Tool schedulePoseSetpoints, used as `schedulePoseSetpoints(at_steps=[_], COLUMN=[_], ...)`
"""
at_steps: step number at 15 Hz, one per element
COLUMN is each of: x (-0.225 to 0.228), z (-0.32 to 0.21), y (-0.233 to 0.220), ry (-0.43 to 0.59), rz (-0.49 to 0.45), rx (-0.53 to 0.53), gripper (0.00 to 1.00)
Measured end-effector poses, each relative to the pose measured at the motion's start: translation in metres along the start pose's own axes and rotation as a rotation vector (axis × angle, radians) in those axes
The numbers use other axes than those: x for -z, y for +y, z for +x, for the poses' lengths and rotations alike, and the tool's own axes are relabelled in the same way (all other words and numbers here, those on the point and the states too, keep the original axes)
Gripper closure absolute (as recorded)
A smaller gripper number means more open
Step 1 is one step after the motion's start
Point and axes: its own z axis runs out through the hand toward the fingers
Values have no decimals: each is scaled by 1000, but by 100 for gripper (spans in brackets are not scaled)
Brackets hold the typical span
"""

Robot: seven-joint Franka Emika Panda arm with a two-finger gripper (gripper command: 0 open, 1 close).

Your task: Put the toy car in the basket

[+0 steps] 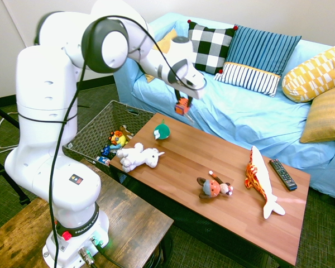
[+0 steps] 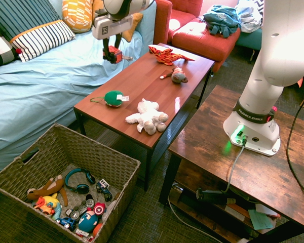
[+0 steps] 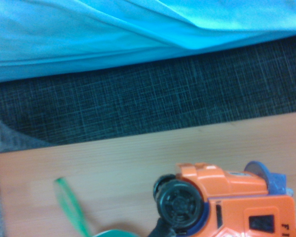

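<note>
Only the wrist view shows toy car (image 3: 227,202) wheel detail.

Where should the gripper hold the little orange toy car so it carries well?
Across the boxy body, coming from above, as the gripper does now: it is shut on the toy car, lifted above the far edge of the wooden table. The flat sides suit two fingers better than the round wheels seen in the wrist view.
</note>
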Motion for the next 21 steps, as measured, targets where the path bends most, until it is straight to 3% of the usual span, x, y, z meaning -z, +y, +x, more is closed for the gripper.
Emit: schedulePoseSetpoints(at_steps=[2, 5, 9, 10, 14, 21], x=[28, 2, -74, -87, -105, -98], z=[-113, -268, -343, -354, -377, -301], y=[-52, -103, -151, -161, -182, -176], ry=[12, 8, -1, -7, -25, -25], rz=[-36, -113, -204, -218, -258, -247], rx=[100, 231, 328, 340, 363, 293], gripper=[100, 100, 100, 0, 0, 0])
